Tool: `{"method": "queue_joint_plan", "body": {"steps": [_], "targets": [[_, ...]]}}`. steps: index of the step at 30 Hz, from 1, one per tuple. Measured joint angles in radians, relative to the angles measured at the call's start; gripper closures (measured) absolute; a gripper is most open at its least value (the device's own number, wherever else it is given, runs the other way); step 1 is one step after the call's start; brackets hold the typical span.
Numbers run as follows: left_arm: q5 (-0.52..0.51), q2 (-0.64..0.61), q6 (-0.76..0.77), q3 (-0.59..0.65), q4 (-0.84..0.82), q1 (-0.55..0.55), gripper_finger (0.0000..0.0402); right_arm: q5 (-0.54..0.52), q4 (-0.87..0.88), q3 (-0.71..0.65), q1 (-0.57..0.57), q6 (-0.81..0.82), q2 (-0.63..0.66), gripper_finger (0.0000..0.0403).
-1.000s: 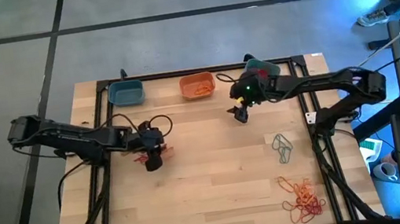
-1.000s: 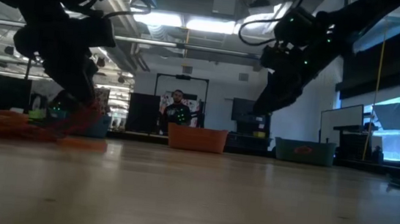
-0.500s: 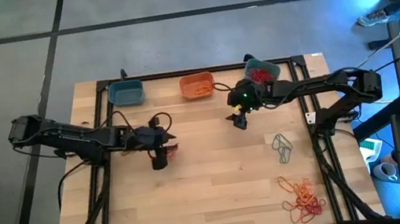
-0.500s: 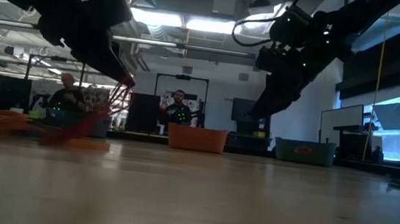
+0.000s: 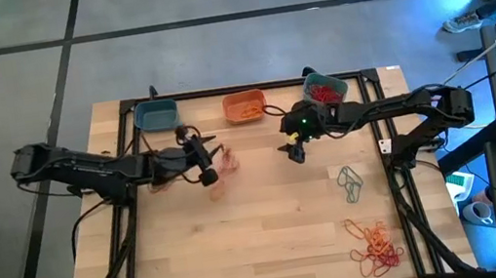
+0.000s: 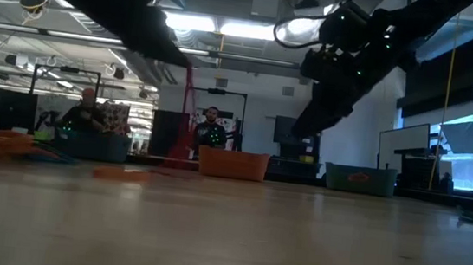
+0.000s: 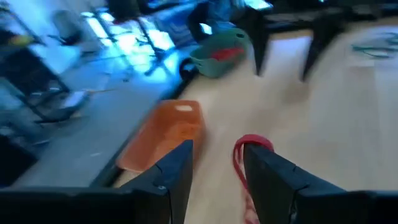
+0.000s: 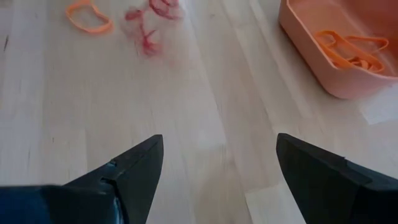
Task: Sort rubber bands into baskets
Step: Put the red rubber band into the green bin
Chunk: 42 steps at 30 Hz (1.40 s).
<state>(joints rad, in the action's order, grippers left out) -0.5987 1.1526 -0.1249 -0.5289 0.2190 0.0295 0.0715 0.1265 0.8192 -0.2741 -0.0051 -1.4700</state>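
Wooden surface w/ 3 small rounded-rectangular plastic baskets along its far edge: teal-blue basket toward the far left corner, orange basket at mid-edge w/ orange bands inside, 2nd teal basket toward the far right corner w/ red bands inside.

Left gripper is raised over the left-centre of the surface, jaws part open, w/ a thin red rubber band that hangs down from one finger; in the left wrist view the loop dangles w/ the orange basket beyond it. Blurred red bands show just beside the gripper, an orange band on the surface near it.

Right gripper hovers near the far edge, btwn the orange basket and the right teal one; jaws spread apart, nothing in them. Right wrist view shows the orange basket w/ orange bands, plus a loose orange band and red bands on the wood.

Grey-teal bands lie near the right edge. Pile of orange bands sits toward the near right corner.
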Motion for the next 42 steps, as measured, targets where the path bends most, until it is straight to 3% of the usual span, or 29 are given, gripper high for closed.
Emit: {"method": "queue_joint_plan", "body": {"steps": [5,8,11,15,20,24,31,42], "targets": [[0.423,0.090,0.007,0.000,0.014,-0.023,0.0263,0.000,0.001,0.000,0.000,0.000,0.000,0.0091],[0.492,0.169,0.012,0.001,0.035,-0.023,0.0263,0.000,-0.005,0.000,0.000,0.000,0.000,0.0091],[0.491,0.256,0.014,0.001,0.113,-0.023,0.0264,0.000,-0.017,0.000,0.007,0.000,-0.003,0.0091],[0.412,0.320,0.022,-0.009,0.159,-0.023,0.0264,0.006,-0.048,-0.002,0.042,-0.006,-0.021,0.0091],[0.397,0.268,0.059,-0.038,0.039,-0.015,0.0264,0.053,-0.166,-0.014,0.103,-0.030,-0.089,0.0091],[0.285,0.223,0.100,-0.022,-0.011,-0.014,0.0264,0.052,-0.302,-0.015,0.128,-0.033,-0.168,0.0091],[0.256,0.230,0.183,0.107,0.214,-0.029,0.0264,-0.006,-0.512,-0.008,0.130,0.009,-0.313,0.0091],[0.256,0.230,0.177,0.154,0.235,-0.028,0.0264,-0.094,-0.426,0.208,0.130,0.059,-0.558,0.0109]]}}
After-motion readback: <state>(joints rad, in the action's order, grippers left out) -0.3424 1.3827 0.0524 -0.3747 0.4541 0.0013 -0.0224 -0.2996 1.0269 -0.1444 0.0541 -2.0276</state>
